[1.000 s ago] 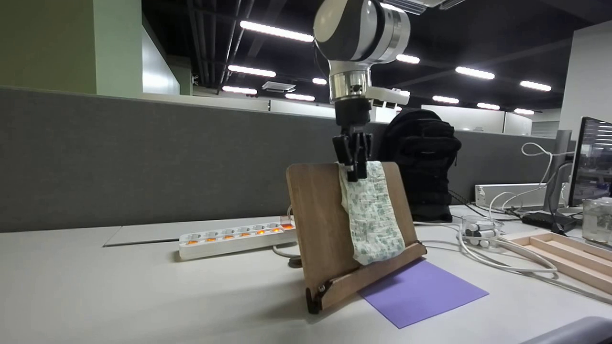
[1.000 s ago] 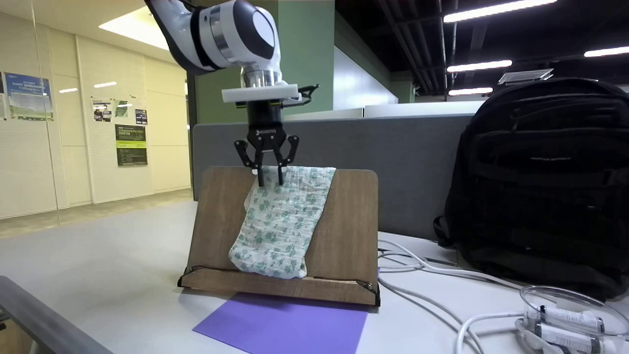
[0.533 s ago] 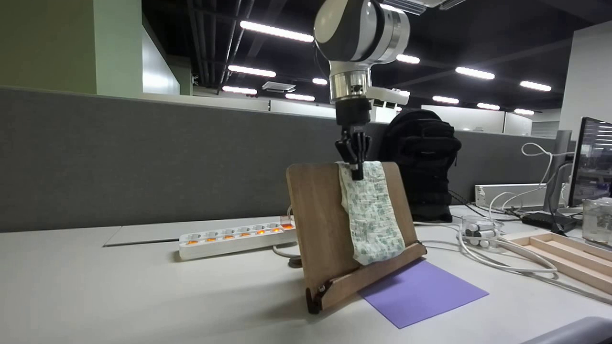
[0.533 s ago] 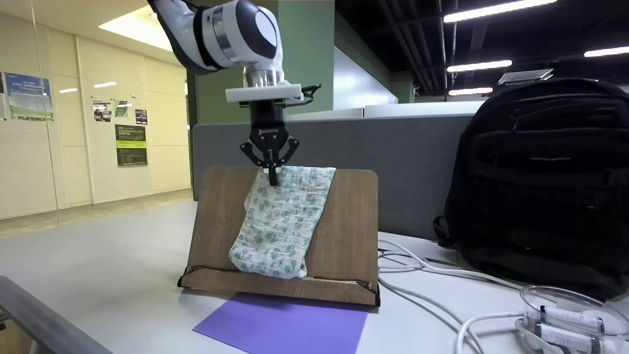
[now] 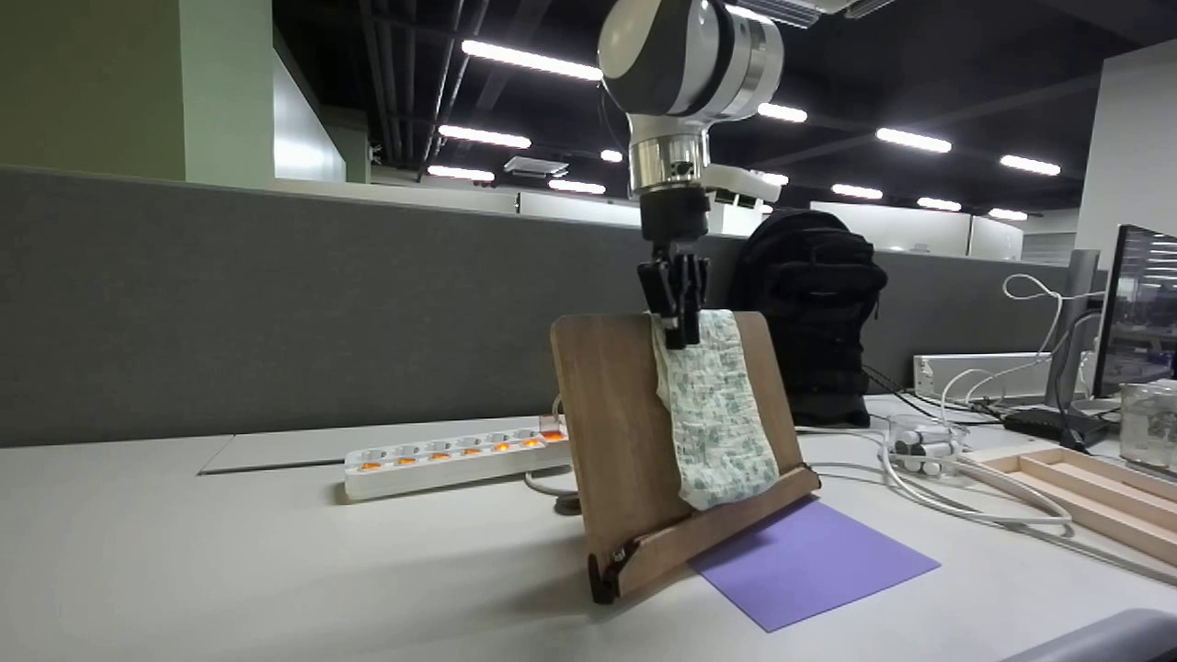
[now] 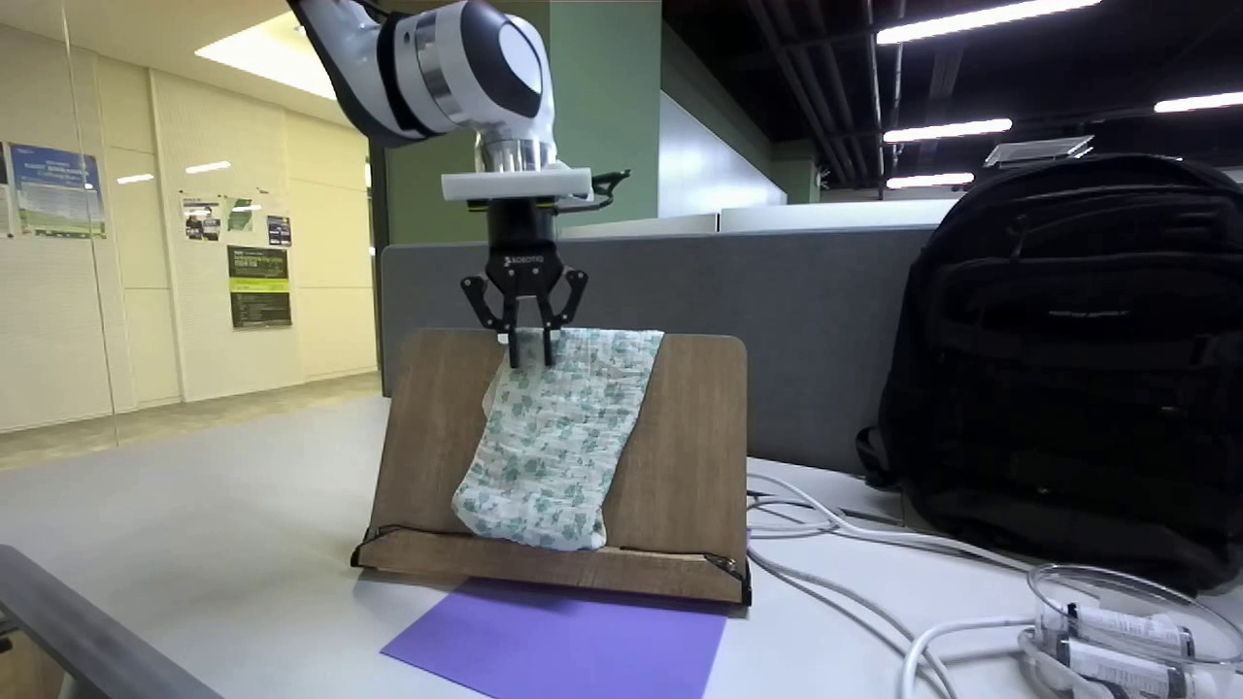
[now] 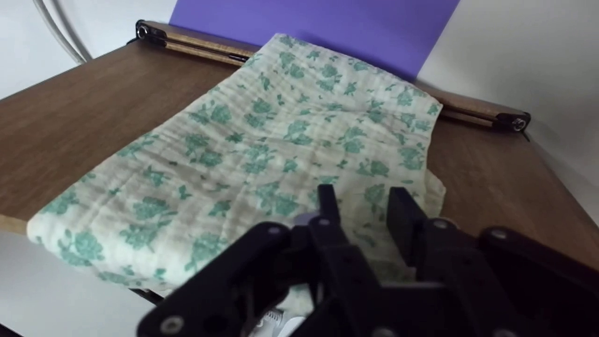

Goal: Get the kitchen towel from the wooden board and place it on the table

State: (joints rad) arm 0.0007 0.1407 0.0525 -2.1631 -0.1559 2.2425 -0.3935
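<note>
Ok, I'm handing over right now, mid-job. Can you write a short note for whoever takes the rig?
Gripper: open, fingers apart in front of the cloth's upper end, nothing pinched. Whether they touch the cloth, I can't tell.
Things: the kitchen towel is draped over the top edge of the wooden board, which stands tilted on the table.
Done: gripper is at the towel; no grasp yet.
Left: close on it, lift it off, lay it on the table.

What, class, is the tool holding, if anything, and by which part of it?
Nothing is held. The tool is open at the upper part of the kitchen towel, which is draped over the wooden board.
</note>
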